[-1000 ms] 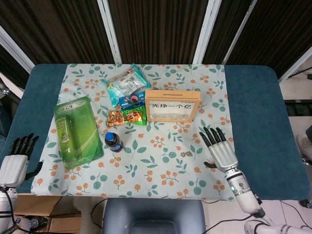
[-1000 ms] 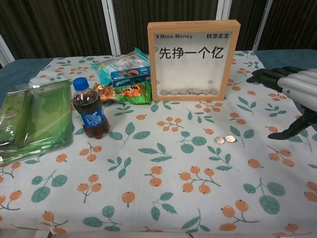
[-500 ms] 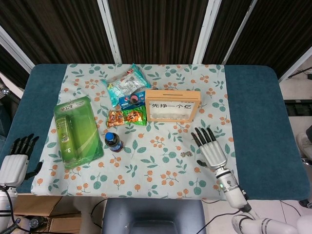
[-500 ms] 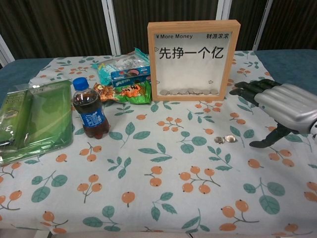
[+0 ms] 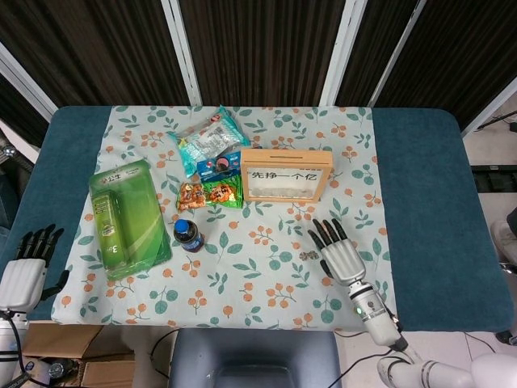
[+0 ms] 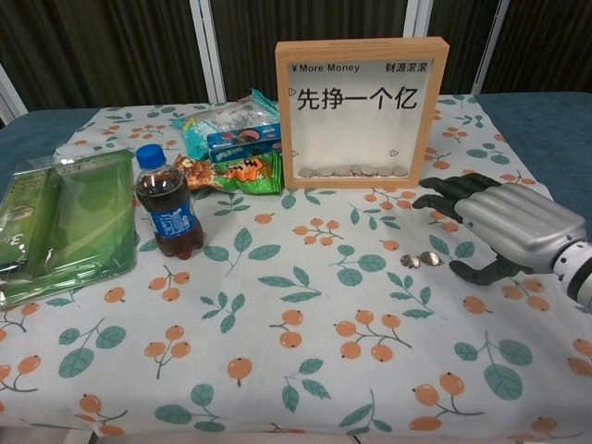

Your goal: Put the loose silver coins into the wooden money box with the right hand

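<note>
Two loose silver coins (image 6: 419, 260) (image 5: 306, 255) lie side by side on the floral cloth, in front of the wooden money box (image 6: 360, 112) (image 5: 287, 175), which stands upright with several coins at the bottom of its window. My right hand (image 6: 499, 227) (image 5: 339, 252) hovers flat just right of the coins, fingers spread and pointing toward the box, thumb low beside the coins, holding nothing. My left hand (image 5: 26, 271) hangs open off the table's left front corner, seen only in the head view.
A cola bottle (image 6: 168, 205) stands left of centre. A green package (image 6: 57, 225) lies at the left. Snack packets (image 6: 234, 172) and a blue box (image 6: 243, 141) sit beside the money box, with a pale bag (image 5: 208, 137) behind them.
My right hand has moved left and nearer to the coins, dropping lower over the cloth. The coins, the box and my left hand have stayed put.
</note>
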Tool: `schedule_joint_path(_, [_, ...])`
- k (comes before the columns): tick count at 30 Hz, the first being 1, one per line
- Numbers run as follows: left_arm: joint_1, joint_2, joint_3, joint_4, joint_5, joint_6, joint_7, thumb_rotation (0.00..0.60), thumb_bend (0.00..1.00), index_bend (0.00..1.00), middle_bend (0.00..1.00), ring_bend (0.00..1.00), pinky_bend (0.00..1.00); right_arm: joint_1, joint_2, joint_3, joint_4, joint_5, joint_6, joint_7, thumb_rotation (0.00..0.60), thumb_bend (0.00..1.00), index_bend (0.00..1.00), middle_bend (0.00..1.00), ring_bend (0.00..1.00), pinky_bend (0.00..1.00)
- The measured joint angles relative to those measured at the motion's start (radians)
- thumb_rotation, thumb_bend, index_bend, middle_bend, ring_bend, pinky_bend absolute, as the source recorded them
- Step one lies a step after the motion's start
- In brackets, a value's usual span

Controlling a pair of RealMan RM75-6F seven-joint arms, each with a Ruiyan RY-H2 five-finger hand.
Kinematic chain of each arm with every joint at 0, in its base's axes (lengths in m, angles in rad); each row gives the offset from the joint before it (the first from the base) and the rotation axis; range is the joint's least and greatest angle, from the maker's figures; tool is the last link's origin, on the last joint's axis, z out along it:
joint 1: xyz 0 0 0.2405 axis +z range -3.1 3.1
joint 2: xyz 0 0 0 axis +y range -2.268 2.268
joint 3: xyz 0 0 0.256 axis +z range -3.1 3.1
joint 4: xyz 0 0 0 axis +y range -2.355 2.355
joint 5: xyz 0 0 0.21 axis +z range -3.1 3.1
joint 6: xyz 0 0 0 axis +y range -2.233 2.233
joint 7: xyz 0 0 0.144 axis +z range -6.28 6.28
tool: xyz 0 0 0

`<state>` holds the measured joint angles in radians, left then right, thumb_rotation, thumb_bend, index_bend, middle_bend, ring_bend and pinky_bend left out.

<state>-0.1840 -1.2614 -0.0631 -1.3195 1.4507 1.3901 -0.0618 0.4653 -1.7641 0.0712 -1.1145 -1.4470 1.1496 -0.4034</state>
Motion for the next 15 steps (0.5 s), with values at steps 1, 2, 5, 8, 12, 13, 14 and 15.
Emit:
schedule_joint_path(1, [0.0,0.0,0.0,0.0,0.0,0.0,0.0,0.6,0.38,0.0,0.0,0.0,0.0,-0.001,-0.004,-0.004,0.009,-0.003,0.0,0.007,0.6,0.54,0.32,0.0,0.0,0.0])
schedule_joint_path(2, [0.0,0.0,0.0,0.0,0.001,0.0,-0.001,0.6,0.38,0.0,0.0,0.0,0.0,-0.001,-0.008,-0.007,0.016,-0.005,0.0,0.013,0.6,0.54,0.33,0.0,0.0,0.0])
schedule_joint_path(5, [0.0,0.001,0.001,0.002,0.001,-0.002,-0.004,0.6,0.38,0.0,0.0,0.0,0.0,-0.003,-0.018,-0.015,0.037,-0.011,0.0,0.03,0.6,0.54,0.35,0.0,0.0,0.0])
schedule_joint_path(8, [-0.001,0.0,0.002,0.004,0.0,-0.005,-0.004,0.6,0.38,0.0,0.0,0.0,0.0,-0.003,-0.025,-0.019,0.049,-0.018,0.001,0.046,0.6,0.54,0.38,0.0,0.0,0.0])
schedule_joint_path(12, [-0.001,-0.004,0.004,0.005,0.001,-0.007,-0.006,0.6,0.38,0.0,0.0,0.0,0.0,-0.001,-0.027,-0.024,0.053,-0.026,0.002,0.064,0.6,0.54,0.41,0.0,0.0,0.0])
schedule_joint_path(13, [-0.001,-0.004,0.004,0.006,0.002,-0.007,-0.007,0.6,0.38,0.0,0.0,0.0,0.0,0.0,-0.027,-0.025,0.054,-0.028,0.002,0.068,0.6,0.54,0.42,0.0,0.0,0.0])
schedule_joint_path(14, [-0.002,-0.004,0.003,0.007,0.002,-0.007,-0.007,0.6,0.38,0.0,0.0,0.0,0.0,0.0,-0.027,-0.025,0.055,-0.029,0.002,0.068,0.6,0.54,0.42,0.0,0.0,0.0])
schedule_joint_path(15, [-0.002,-0.004,0.002,0.007,0.001,-0.008,-0.006,0.6,0.38,0.0,0.0,0.0,0.0,0.001,-0.027,-0.025,0.056,-0.03,0.003,0.069,0.6,0.54,0.43,0.0,0.0,0.0])
